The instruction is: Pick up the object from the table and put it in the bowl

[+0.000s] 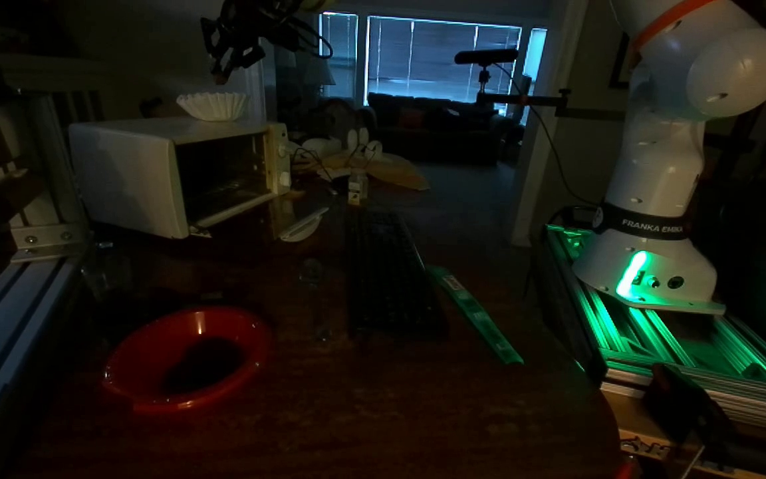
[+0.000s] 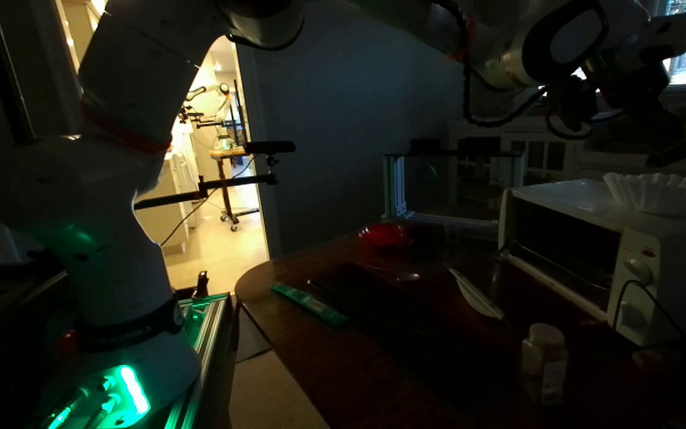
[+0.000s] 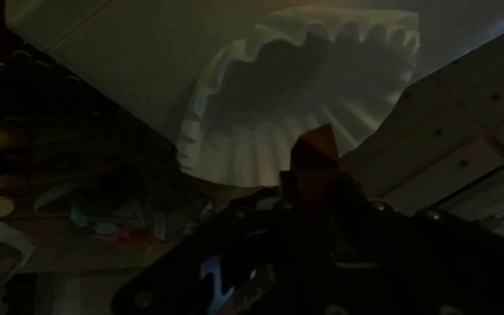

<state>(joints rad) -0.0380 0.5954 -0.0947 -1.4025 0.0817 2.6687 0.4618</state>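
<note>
Gripper point(image 1: 224, 69) pinches an orange-brown block point(image 3: 314, 151) over a pleated white bowl point(image 3: 274, 83) on the toaster oven point(image 1: 130, 176).
The block's pointed end juts past the fingertips toward the bowl, its long axis seemingly in line with the fingers. Only the wrist view shows its angular shape clearly and looks down into the bowl; in an exterior view the arm point(image 2: 140, 77) arches high across the table point(image 1: 409, 406), gripper angled downward, too dark there to make out the block.
</note>
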